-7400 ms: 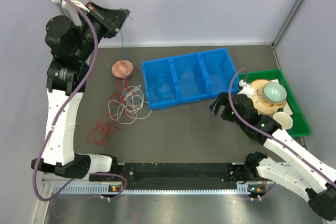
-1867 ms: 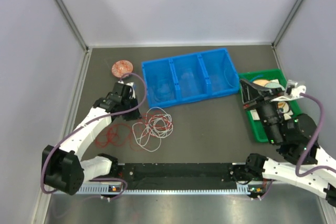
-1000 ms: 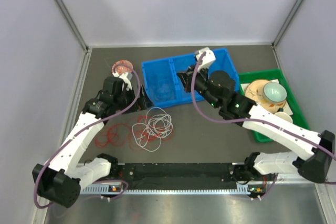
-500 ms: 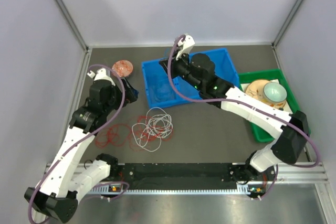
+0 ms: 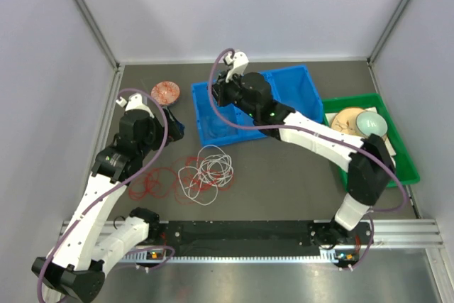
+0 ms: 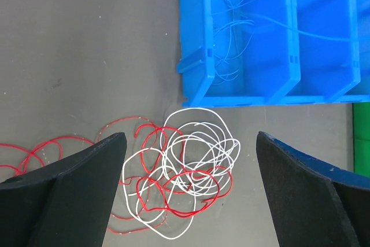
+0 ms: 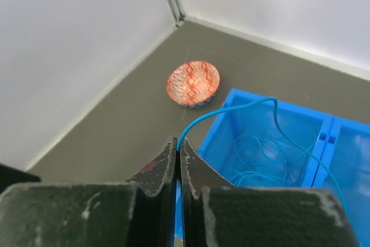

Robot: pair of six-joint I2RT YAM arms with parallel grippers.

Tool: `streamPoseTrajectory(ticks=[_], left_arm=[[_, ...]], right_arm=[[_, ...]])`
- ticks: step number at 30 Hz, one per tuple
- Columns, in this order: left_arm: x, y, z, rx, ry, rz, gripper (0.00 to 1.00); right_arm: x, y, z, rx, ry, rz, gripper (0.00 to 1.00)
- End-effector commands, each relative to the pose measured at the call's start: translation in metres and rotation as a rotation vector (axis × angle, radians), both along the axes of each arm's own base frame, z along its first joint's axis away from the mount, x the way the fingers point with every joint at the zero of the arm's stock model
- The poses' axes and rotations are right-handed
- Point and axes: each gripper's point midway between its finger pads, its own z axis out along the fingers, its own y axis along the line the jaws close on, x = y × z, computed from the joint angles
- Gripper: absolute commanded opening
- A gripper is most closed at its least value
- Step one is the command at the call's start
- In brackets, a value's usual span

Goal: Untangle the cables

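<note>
Nearest the arm bases, a knot of thin red and white wire loops is lying on the dark grey tabletop, the two colours threading through each other. At its 9 o'clock, looser red wire loops are trailing away across the table. This part of the job appears not yet begun.

The left gripper is hovering above the knot at about its 11 o'clock in the top view. Its fingers are spread wide and holding nothing.

Farther back, the blue plastic three-compartment bin is sitting at the knot's 1 o'clock. A thin blue wire is coiling in its left-hand compartment, clear of the red and white.

Over that compartment's far corner, the right gripper is pinching a strand of the blue wire between closed fingers, with the strand arcing down into the bin.

At the bin's 10 o'clock, a small orange patterned dish is resting untouched.

By this look, one colour is separated and two are still waiting.
</note>
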Motion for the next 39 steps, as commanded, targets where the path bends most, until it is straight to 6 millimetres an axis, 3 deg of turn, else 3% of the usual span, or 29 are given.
streamPoseTrajectory(ticks=[1, 2, 5, 9, 12, 18, 22, 25, 26, 28, 34, 35, 36, 39], left_arm=[[-0.001, 0.004, 0.017, 0.000, -0.046, 0.011, 0.99], [-0.002, 0.004, 0.016, 0.002, -0.044, 0.006, 0.99], [-0.004, 0.006, 0.016, 0.008, -0.040, 0.009, 0.99], [-0.007, 0.006, 0.018, 0.009, -0.049, 0.003, 0.99], [-0.007, 0.007, 0.018, 0.005, -0.047, 0.006, 0.99], [-0.009, 0.006, 0.014, -0.004, -0.036, 0.006, 0.99], [-0.009, 0.003, 0.011, -0.009, -0.025, -0.004, 0.99], [-0.007, 0.000, 0.011, -0.015, -0.023, -0.014, 0.99], [-0.007, -0.001, 0.012, -0.019, -0.025, -0.018, 0.99], [-0.006, -0.001, 0.012, -0.021, -0.024, -0.018, 0.99], [-0.005, -0.005, 0.009, -0.033, -0.018, -0.028, 0.99], [-0.005, -0.005, 0.009, -0.035, -0.018, -0.027, 0.99], [-0.005, -0.005, 0.009, -0.036, -0.017, -0.028, 0.99], [-0.005, -0.007, 0.011, -0.039, -0.022, -0.038, 0.99]], right_arm=[[0.020, 0.017, 0.000, 0.021, -0.006, 0.005, 0.00], [0.024, 0.022, -0.014, 0.006, 0.012, 0.007, 0.00], [0.034, 0.031, -0.026, 0.027, 0.049, 0.024, 0.00], [0.049, 0.056, -0.067, 0.067, 0.203, 0.093, 0.00], [0.060, 0.060, -0.087, 0.086, 0.275, 0.088, 0.00], [0.078, 0.049, -0.115, 0.123, 0.390, 0.040, 0.00], [0.076, 0.047, -0.129, 0.105, 0.444, 0.045, 0.01], [0.071, 0.044, -0.122, 0.105, 0.444, 0.049, 0.35], [0.069, 0.040, -0.106, 0.122, 0.420, 0.053, 0.42], [0.062, 0.036, -0.101, 0.125, 0.401, 0.057, 0.54], [0.046, 0.017, -0.067, 0.102, 0.320, 0.036, 0.70], [0.050, 0.007, -0.074, 0.073, 0.312, -0.011, 0.71], [0.048, -0.001, -0.062, 0.075, 0.287, -0.030, 0.72], [0.048, -0.015, -0.067, 0.024, 0.283, -0.064, 0.77]])
